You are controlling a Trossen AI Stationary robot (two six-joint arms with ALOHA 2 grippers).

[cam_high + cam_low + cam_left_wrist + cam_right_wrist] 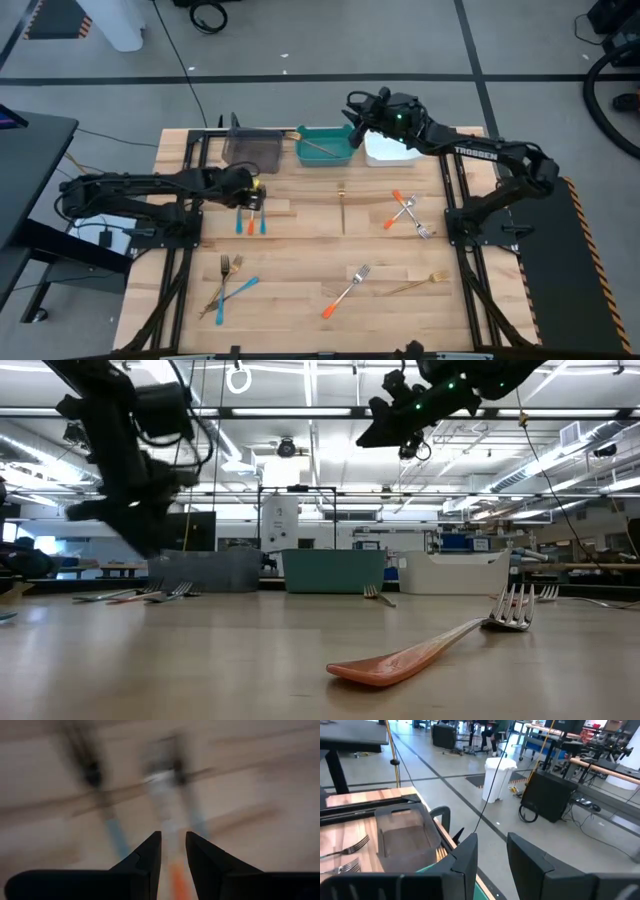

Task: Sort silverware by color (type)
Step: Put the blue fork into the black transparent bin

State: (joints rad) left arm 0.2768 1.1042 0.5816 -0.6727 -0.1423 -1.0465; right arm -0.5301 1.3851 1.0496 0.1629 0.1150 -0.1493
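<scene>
Nearest the front edge of the wooden surface (300, 250) lie a blue-handled utensil (235, 292) crossed with a gold fork (222, 272), an orange-handled fork (346, 290) and another gold fork (418, 284). Farther back, two orange-handled forks (404, 213) cross, and a gold one (341, 203) lies alone. The left claw (253, 199) hovers over a blue and orange cluster (250, 221), fingers slightly parted, holding nothing. Farthest, the right claw (356, 112) hangs above the teal bin (326, 146), parted and empty, between the dark bin (250, 150) and white bin (388, 150). These pieces look light, stiff and slippery, lying flat; pinching mid-handle seems best.
</scene>
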